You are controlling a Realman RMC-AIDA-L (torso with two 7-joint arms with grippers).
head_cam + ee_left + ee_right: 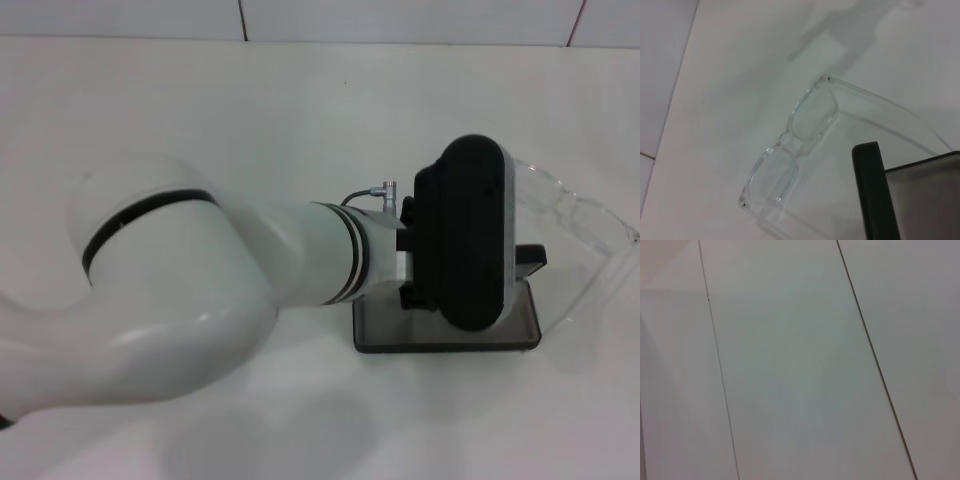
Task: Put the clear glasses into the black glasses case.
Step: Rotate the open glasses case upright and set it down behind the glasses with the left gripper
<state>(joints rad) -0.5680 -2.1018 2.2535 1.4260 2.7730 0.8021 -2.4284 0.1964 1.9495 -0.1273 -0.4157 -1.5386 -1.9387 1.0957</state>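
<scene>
Looming closest under the head camera, the white left arm (190, 290) reaches across the table (300, 110), and its black wrist housing hides most of the left gripper, so I cannot see what that nearly closed hand may be holding. Below the housing lies the black glasses case (450, 335), open, its grey lining showing. The clear glasses (790, 150) lie just beyond the case's far edge, temple arms unfolded and running back toward it; whether they touch it is unclear. They are wholly colourless, with two rounded lenses joined by a bridge and long thin curved arms, hard to pick out against the pale table.

They look light, fairly stiff and slippery, with arms that would flex under pressure. The bridge or the thicker front rim seems the safest place to pinch. The right arm is nowhere in view; its wrist camera shows only pale panels.
</scene>
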